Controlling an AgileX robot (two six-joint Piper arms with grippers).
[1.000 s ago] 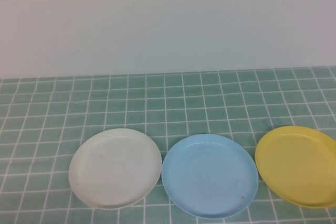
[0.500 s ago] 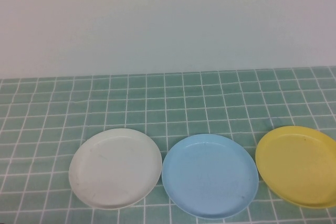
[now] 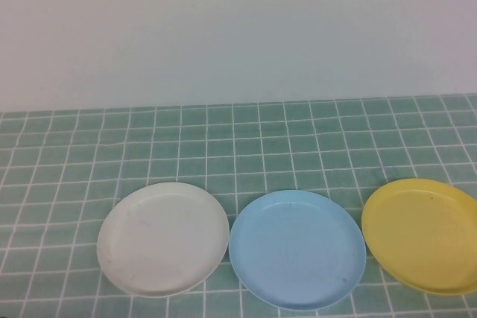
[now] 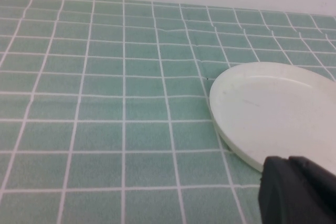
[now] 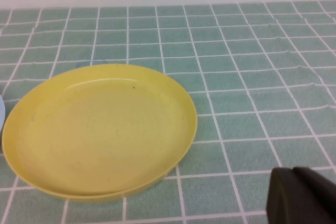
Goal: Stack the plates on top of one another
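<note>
Three plates lie side by side on the green tiled table, their rims touching or almost touching. The white plate [image 3: 163, 238] is on the left, the light blue plate [image 3: 297, 249] in the middle, and the yellow plate [image 3: 422, 234] on the right, cut by the picture's edge. Neither gripper shows in the high view. My left gripper [image 4: 289, 159] is shut and empty, held just short of the white plate's [image 4: 273, 111] near rim. My right gripper [image 5: 292, 169] is shut and empty, off to one side of the yellow plate [image 5: 100, 129] and apart from it.
The table is covered by a green cloth with a white grid [image 3: 238, 139]. A plain pale wall [image 3: 238, 27] stands behind it. A sliver of the blue plate [image 5: 1, 114] shows at the edge of the right wrist view.
</note>
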